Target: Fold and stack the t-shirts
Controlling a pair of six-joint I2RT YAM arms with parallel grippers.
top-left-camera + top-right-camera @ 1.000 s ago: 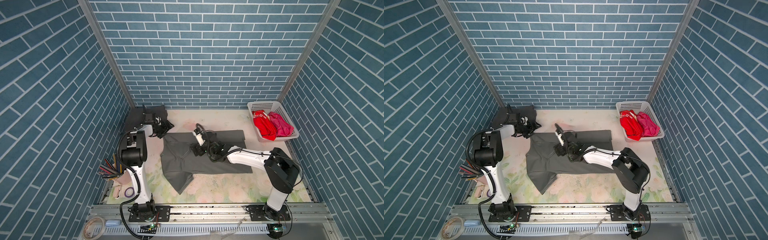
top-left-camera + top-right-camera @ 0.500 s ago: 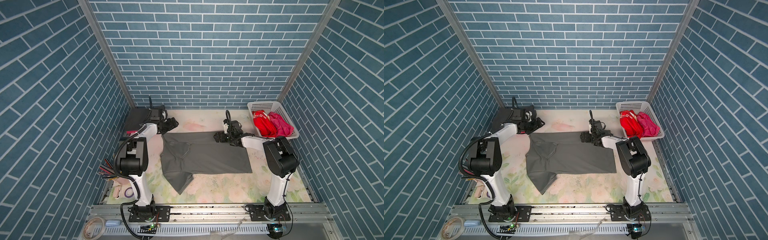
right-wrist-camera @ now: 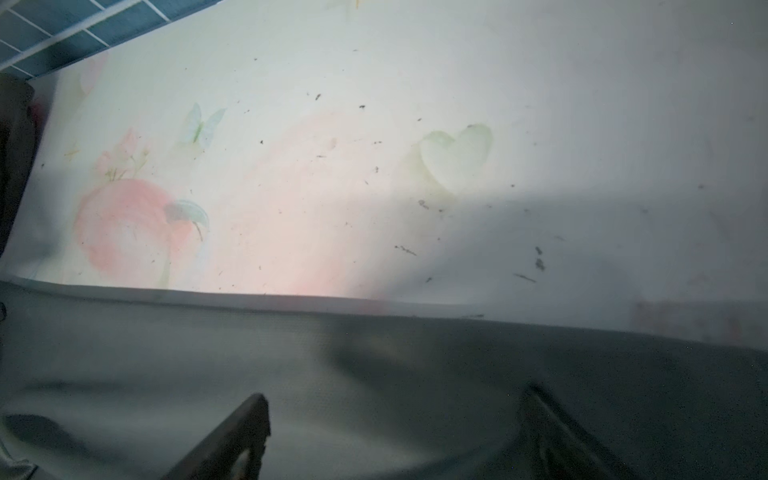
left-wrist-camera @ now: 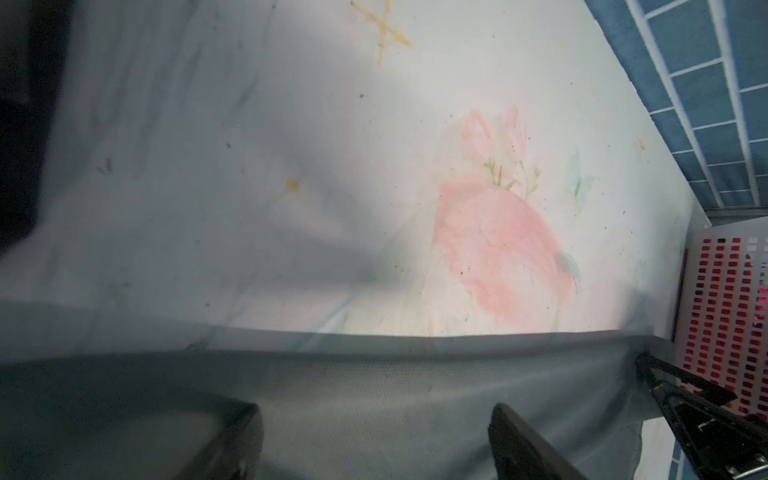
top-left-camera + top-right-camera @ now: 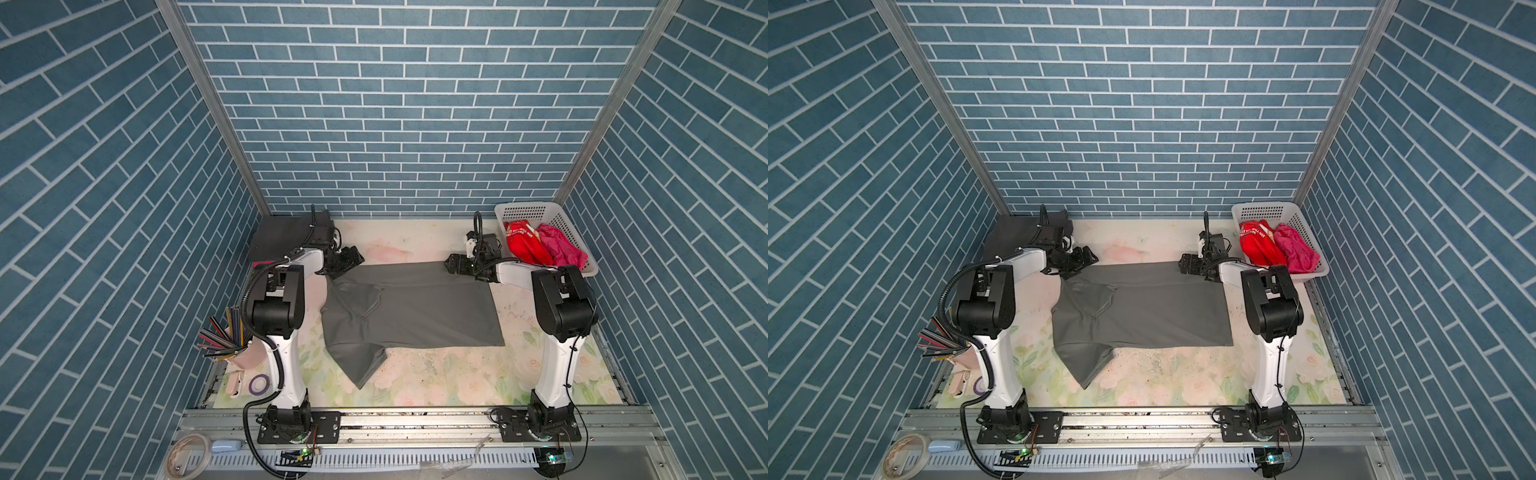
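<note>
A large mid-grey t-shirt (image 5: pixel 415 307) (image 5: pixel 1150 307) lies flat across the middle of the table, one sleeve pointing toward the front. My left gripper (image 5: pixel 351 259) (image 5: pixel 1086 257) hovers open at its far left corner. My right gripper (image 5: pixel 453 264) (image 5: pixel 1185 264) is open at its far right corner. In the left wrist view the grey cloth (image 4: pixel 374 395) spans the gap of the left gripper (image 4: pixel 376 436). The right wrist view shows cloth (image 3: pixel 374 365) under the spread right gripper (image 3: pixel 395 424). A charcoal t-shirt (image 5: pixel 278 237) lies at the back left. Red (image 5: pixel 523 245) and magenta-pink (image 5: pixel 559 245) t-shirts sit bunched in the basket.
The white perforated basket (image 5: pixel 528 206) (image 5: pixel 1266 205) stands at the back right, close to my right arm. A pink cup of pencils (image 5: pixel 232 340) and a tape roll (image 5: pixel 259 382) sit at the front left. Blue brick walls close in three sides.
My right gripper swung from over the shirt's middle to its far right corner. My left gripper stayed near the grey shirt's far left corner.
</note>
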